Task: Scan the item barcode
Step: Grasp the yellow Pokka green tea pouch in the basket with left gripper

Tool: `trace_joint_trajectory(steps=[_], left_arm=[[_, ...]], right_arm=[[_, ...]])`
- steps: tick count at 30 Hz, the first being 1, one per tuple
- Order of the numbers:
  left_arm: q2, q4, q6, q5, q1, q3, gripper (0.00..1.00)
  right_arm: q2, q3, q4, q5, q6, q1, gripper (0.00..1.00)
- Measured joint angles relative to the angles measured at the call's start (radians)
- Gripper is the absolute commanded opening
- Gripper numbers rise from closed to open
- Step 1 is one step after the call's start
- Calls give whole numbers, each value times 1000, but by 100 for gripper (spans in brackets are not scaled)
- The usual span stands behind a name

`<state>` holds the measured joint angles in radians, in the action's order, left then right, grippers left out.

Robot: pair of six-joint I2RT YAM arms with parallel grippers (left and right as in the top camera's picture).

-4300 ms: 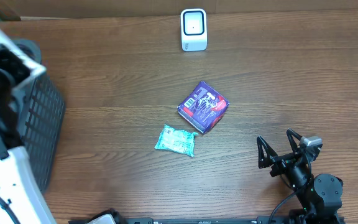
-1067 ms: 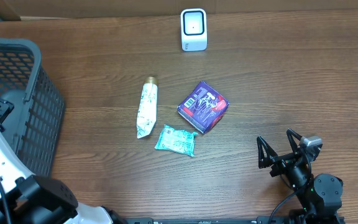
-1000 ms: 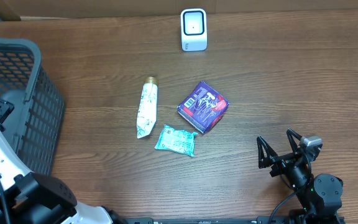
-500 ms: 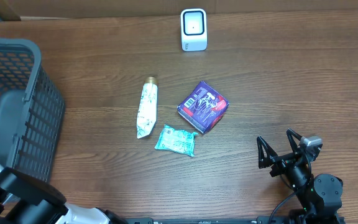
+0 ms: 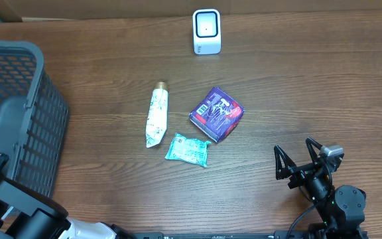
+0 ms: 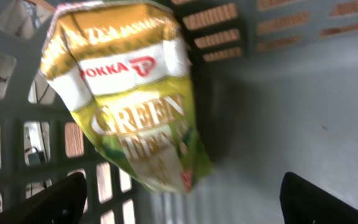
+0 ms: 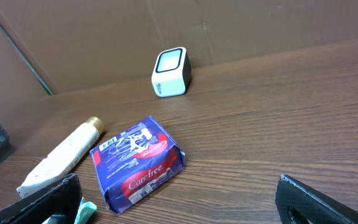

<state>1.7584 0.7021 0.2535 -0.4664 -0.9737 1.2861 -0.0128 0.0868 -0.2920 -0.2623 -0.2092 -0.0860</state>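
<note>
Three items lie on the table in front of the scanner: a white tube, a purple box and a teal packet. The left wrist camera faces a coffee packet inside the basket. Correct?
No: the left wrist view shows a green tea packet inside the basket, not coffee. The rest holds.

Even, diffuse light across the wooden surface (image 5: pixel 297 86), with a faint soft shadow just beside the purple box (image 7: pixel 138 163). Left wrist view blurred: green tea packet (image 6: pixel 129 93) smeared against the shaded basket (image 6: pixel 303 93). Right wrist view sharp.
</note>
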Motion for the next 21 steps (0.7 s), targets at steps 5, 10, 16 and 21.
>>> trace_joint_trajectory(steps=[5,10,16,21], left_arm=[[0,-46,-25,-7,-34,-18,86],[1,-71,-29,-34,-47,-18,80],[25,-79,-29,-46,-48,-18,80],[85,-100,-29,-47,-50,-18,73]], right_arm=[[0,0,0,0,0,0,100],[0,0,0,0,0,0,100],[0,0,0,0,0,0,100],[0,0,0,0,0,0,100]])
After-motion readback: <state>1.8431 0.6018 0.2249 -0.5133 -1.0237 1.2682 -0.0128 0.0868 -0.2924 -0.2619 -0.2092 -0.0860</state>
